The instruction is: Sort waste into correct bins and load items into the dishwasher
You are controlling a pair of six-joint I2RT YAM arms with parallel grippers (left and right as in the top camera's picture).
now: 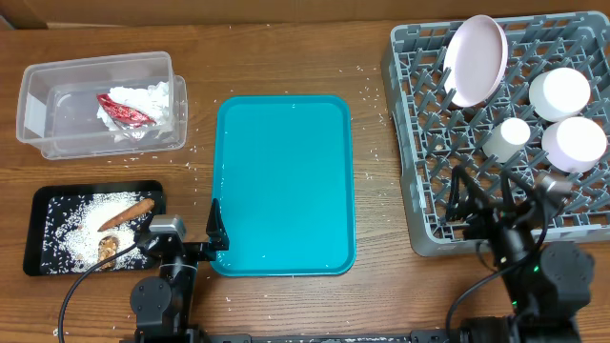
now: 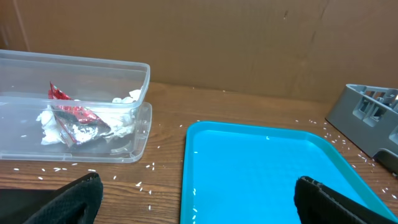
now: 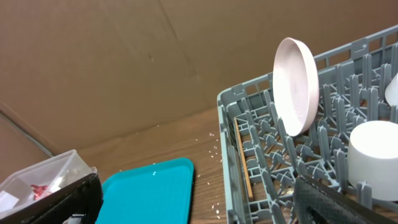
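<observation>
Sitting on bench (image 1: 286, 57): 1 smooth teal rect. tray (image 1: 283, 181), 1 grey lattice dish rack (image 1: 424, 181) w/ 1 round pink plate (image 1: 475, 59), 3 white cups (image 1: 559, 92). Holding fingers wide apart on left gripper (image 2: 199, 198) & right gripper (image 3: 199, 199).

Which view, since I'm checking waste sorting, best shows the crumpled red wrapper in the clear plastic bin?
The left wrist view: the crumpled red wrapper lies close among white tissue in the clear plastic bin. Overhead shows it small, from above. The right wrist catches only a red speck at the frame's lower left.
</observation>
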